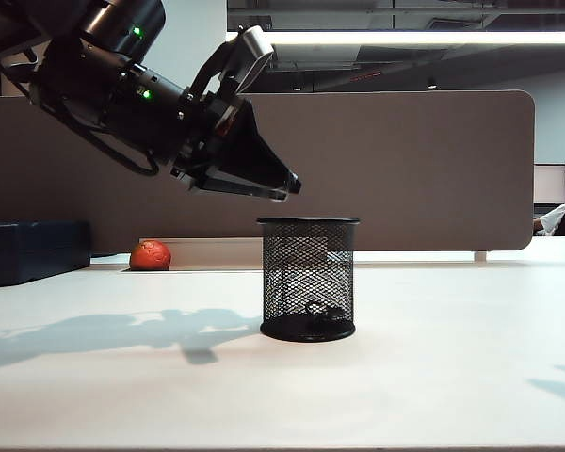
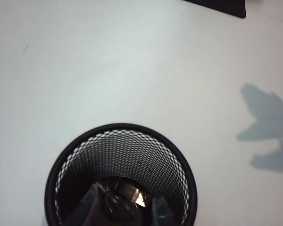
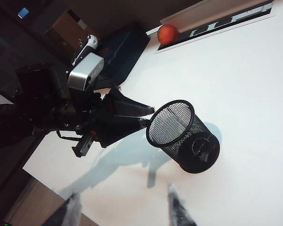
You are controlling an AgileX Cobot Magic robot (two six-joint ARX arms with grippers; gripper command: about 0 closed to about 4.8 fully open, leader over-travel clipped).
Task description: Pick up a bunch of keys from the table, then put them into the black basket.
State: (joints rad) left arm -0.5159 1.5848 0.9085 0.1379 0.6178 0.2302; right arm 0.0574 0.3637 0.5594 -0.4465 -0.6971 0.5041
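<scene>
The black basket (image 1: 308, 222) stands upright in the middle of the white table (image 1: 452, 377). The bunch of keys (image 1: 325, 312) lies on its floor, seen through the mesh. My left gripper (image 1: 290, 188) hangs just above and left of the rim, pointing down at it. In the left wrist view its fingers (image 2: 92, 203) stand apart over the basket's mouth (image 2: 120, 127), with the keys (image 2: 122, 201) far below between them, not gripped. My right gripper (image 3: 125, 209) is open and empty above bare table, looking at the basket (image 3: 175, 101), the keys (image 3: 201, 148) and the left gripper (image 3: 148, 115).
An orange-red ball (image 1: 150, 255) rests at the back left of the table, with a dark blue box (image 1: 33, 250) beside it. A brown partition (image 1: 405, 169) runs along the far edge. The same ball (image 3: 168, 34) appears in the right wrist view.
</scene>
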